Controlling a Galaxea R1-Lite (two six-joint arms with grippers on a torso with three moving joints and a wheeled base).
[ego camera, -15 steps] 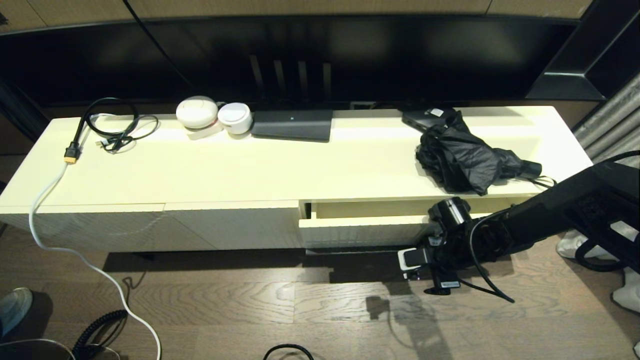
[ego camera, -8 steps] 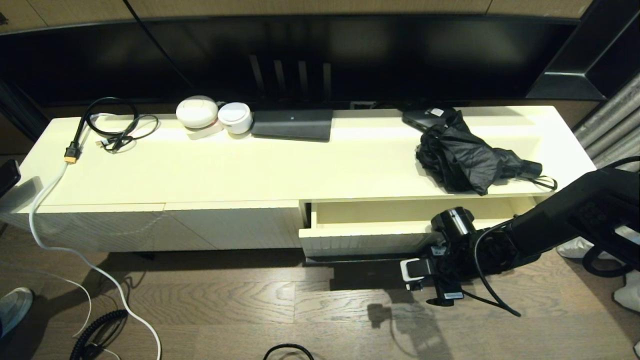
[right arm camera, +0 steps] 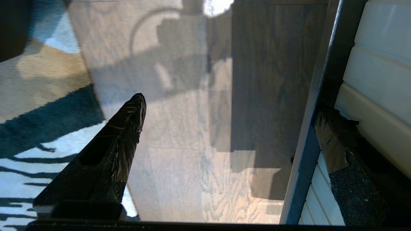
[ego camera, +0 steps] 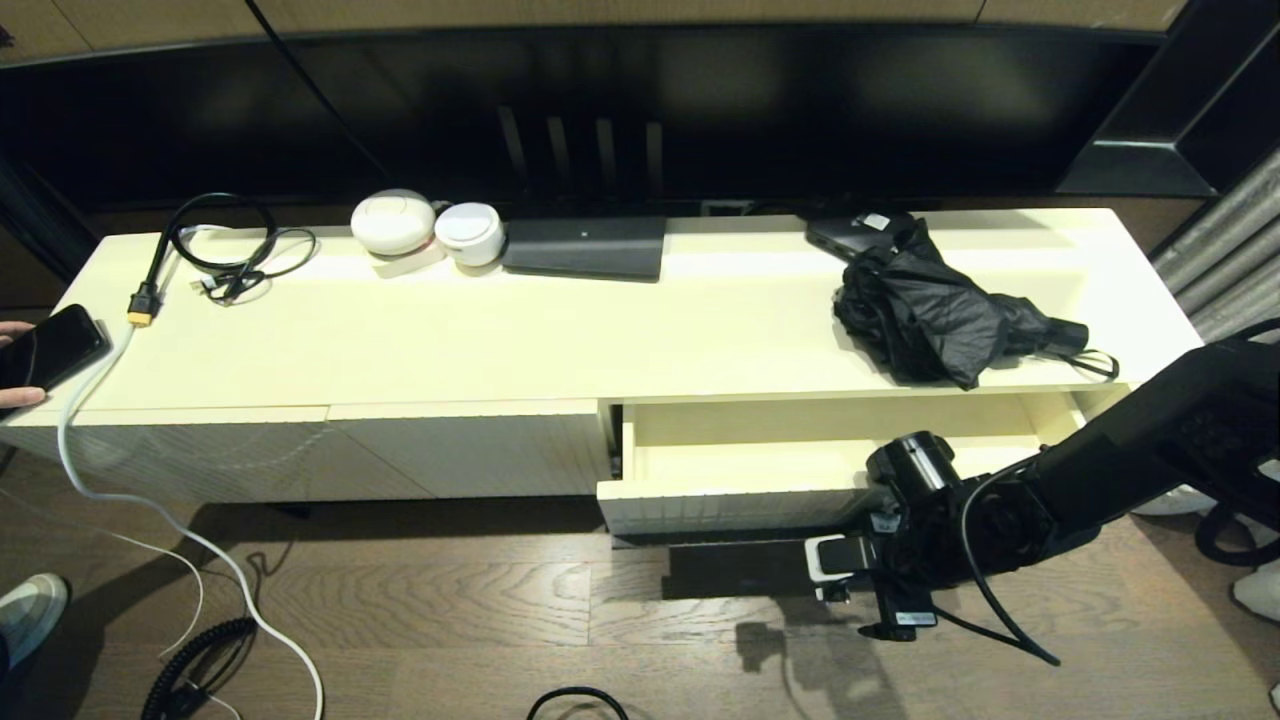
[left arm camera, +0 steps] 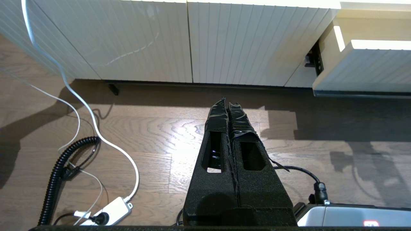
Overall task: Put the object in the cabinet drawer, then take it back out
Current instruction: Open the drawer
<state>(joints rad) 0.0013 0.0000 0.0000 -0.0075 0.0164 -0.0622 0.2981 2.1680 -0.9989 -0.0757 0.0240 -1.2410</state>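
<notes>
The black folding umbrella [ego camera: 930,315] lies on the right of the cabinet top, with its handle pointing right. Below it the cream ribbed drawer [ego camera: 720,497] stands partly pulled out and nothing shows inside it. My right arm [ego camera: 1000,510] reaches low in front of the drawer. In the right wrist view my right gripper [right arm camera: 229,109] is open: one finger [right arm camera: 334,150] is hooked behind the dark handle bar [right arm camera: 310,128], and the other finger [right arm camera: 125,134] hangs over the floor. My left gripper [left arm camera: 228,102] is shut on nothing, low above the floor facing the cabinet's left panels.
A small black box with a white label [ego camera: 850,232] sits behind the umbrella. Two white round devices [ego camera: 395,222], a flat dark box [ego camera: 585,247] and coiled cables [ego camera: 225,250] line the back of the top. A hand holds a phone [ego camera: 55,345] at the far left. Cables and a power strip [left arm camera: 109,210] lie on the floor.
The drawer has slid further out as my right arm drew back toward me. A hand with a phone has come in at the cabinet's left end.
</notes>
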